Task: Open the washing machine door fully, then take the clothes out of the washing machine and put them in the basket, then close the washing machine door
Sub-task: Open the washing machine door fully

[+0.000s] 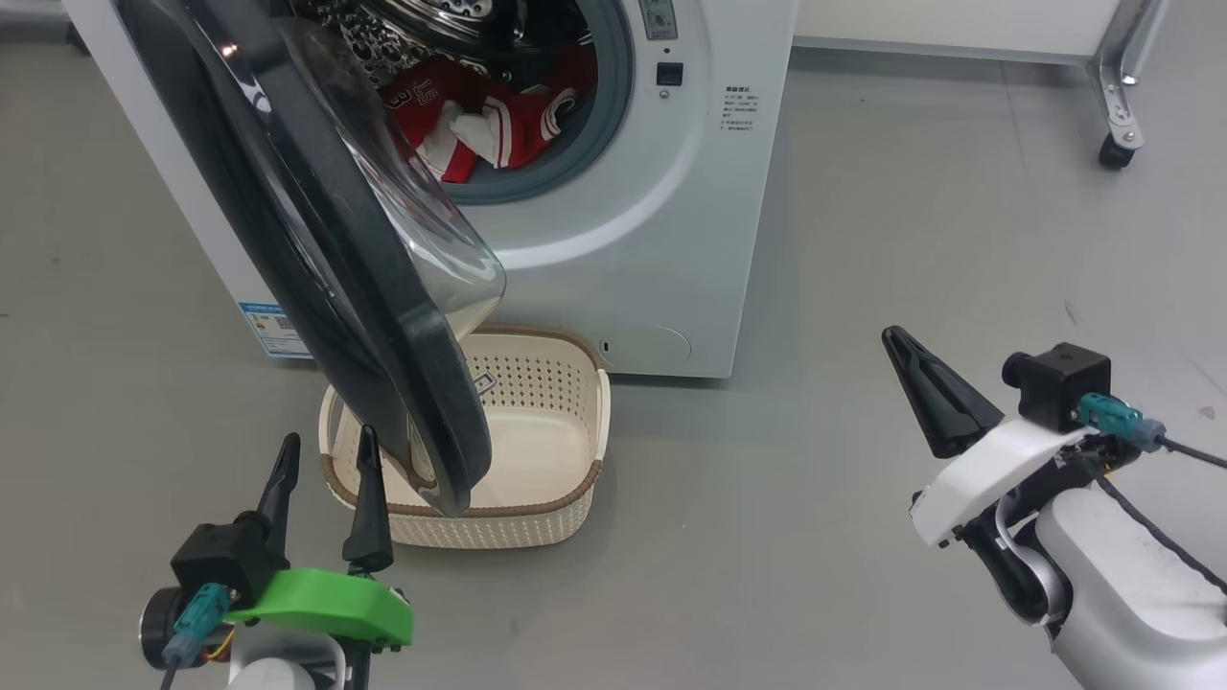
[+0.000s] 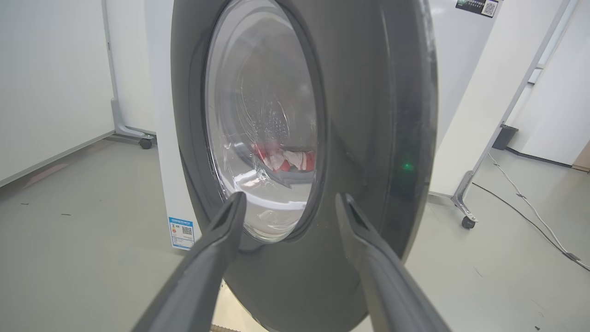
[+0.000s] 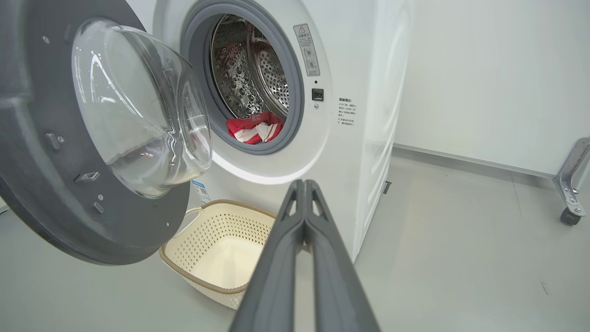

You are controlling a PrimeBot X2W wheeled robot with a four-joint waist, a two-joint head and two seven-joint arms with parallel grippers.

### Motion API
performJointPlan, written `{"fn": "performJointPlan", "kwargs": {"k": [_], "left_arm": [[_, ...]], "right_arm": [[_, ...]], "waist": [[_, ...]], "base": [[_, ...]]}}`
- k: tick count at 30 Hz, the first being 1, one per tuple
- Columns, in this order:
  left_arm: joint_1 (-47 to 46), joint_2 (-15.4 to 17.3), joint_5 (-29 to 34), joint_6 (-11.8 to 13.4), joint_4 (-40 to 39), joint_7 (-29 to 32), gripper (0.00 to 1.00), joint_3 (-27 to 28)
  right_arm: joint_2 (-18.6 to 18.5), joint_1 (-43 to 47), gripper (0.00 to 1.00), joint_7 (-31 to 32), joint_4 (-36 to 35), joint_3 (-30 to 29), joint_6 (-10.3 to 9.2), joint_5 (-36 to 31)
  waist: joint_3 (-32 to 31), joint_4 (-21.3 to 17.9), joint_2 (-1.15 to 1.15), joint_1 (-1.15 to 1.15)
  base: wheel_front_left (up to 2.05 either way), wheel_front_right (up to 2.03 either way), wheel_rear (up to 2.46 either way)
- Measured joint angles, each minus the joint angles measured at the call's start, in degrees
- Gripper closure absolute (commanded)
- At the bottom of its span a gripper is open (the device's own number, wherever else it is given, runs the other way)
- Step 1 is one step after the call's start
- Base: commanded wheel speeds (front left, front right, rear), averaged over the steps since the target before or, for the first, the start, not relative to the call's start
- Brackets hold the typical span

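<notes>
The washing machine door [image 1: 316, 240] stands swung out about halfway, not yet fully, its lower edge hanging over the basket [image 1: 498, 527]. The clothes [image 1: 489, 120] lie in the drum of the washing machine [image 1: 671, 249], none lifted out (the basket, on the floor, holds nothing). I judge only the first step begun; emptying and closing remain. My left hand [image 1: 329, 437] is spread wide and empty, just before the door's outer face. My right hand [image 1: 893, 335], fingers pressed together on nothing, hangs well apart to the right.
</notes>
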Motion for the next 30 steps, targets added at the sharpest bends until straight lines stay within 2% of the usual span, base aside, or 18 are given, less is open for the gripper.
{"fn": "performJointPlan", "kwargs": {"k": [4, 8, 16, 20, 21, 22, 24, 30], "left_arm": [[0.78, 0.03, 0.29, -0.09, -0.02, 0.00, 0.00, 0.68], [1.28, 0.02, 0.32, -0.52, 0.00, 0.00, 0.00, 0.70], [2.28, 0.02, 0.32, -0.63, 0.04, 0.00, 0.00, 1.14], [2.95, 0.03, 0.32, -0.83, 0.09, 0.00, 0.00, 1.60], [3.00, 0.03, 0.32, -0.83, 0.09, 0.00, 0.00, 1.68], [3.10, 0.03, 0.32, -0.85, 0.09, 0.00, 0.00, 1.69], [3.54, 0.03, 0.32, -1.01, 0.10, 0.00, 0.00, 1.68], [3.70, 0.03, 0.32, -1.09, 0.10, 0.00, 0.00, 1.65]], "right_arm": [[0.35, 2.81, 1.00, -4.10, -0.32, -1.14, -2.65, -0.93], [0.81, 5.93, 1.00, -4.24, -0.57, -3.13, -5.24, -1.16], [3.27, 10.51, 1.00, -4.20, -2.30, -6.84, -6.57, -1.96], [5.60, 12.12, 1.00, -4.17, -5.48, -11.40, -7.02, -2.75], [5.89, 12.28, 0.86, -4.11, -6.30, -12.30, -7.02, -3.41], [6.10, 12.51, 0.67, -4.10, -6.92, -13.11, -7.04, -3.87], [6.44, 13.76, 0.00, -4.10, -7.70, -14.48, -7.45, -5.86], [7.60, 16.39, 0.00, -4.10, -9.16, -16.28, -7.45, -8.65]], "waist": [[-0.46, -0.76, 0.00, 0.00], [-0.68, -1.16, 0.00, 0.00], [-1.02, -1.84, 0.00, 0.00], [-1.26, -2.24, 0.00, 0.00], [-1.30, -2.34, 0.00, 0.00], [-1.33, -2.43, 0.00, 0.00], [-1.41, -2.63, 0.00, 0.00], [-1.40, -2.80, 0.00, 0.00]], "base": [[0.00, 0.00, 0.00], [0.00, 0.00, 0.00], [0.00, 0.00, 0.00], [0.00, 0.00, 0.00], [0.00, 0.00, 0.00], [0.00, 0.00, 0.00], [0.00, 0.00, 0.00], [0.00, 0.00, 0.00]]}}
